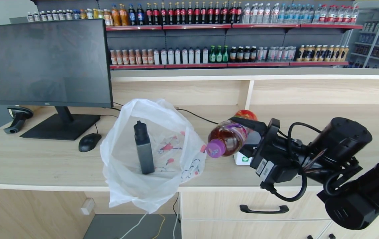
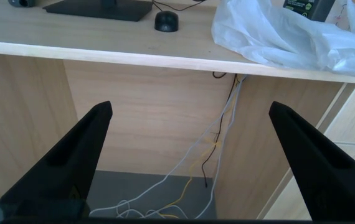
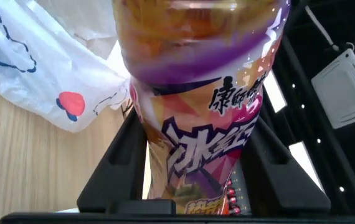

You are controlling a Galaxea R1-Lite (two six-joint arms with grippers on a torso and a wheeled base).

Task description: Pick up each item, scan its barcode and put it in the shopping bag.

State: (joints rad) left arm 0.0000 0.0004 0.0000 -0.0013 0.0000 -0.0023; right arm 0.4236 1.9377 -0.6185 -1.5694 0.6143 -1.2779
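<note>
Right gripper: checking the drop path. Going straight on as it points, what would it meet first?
Probably the shopping bag, the cap of its held bottle touching the side first; depth is unclear.

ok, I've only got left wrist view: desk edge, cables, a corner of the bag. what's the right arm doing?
Observer: The right gripper is shut on a drink bottle, held on its side above the counter, just right of the shopping bag.
Operator: cap facing where?
Observer: Its purple cap points toward the bag.
Operator: anything in the bag?
Observer: A dark grey flask stands upright inside.
</note>
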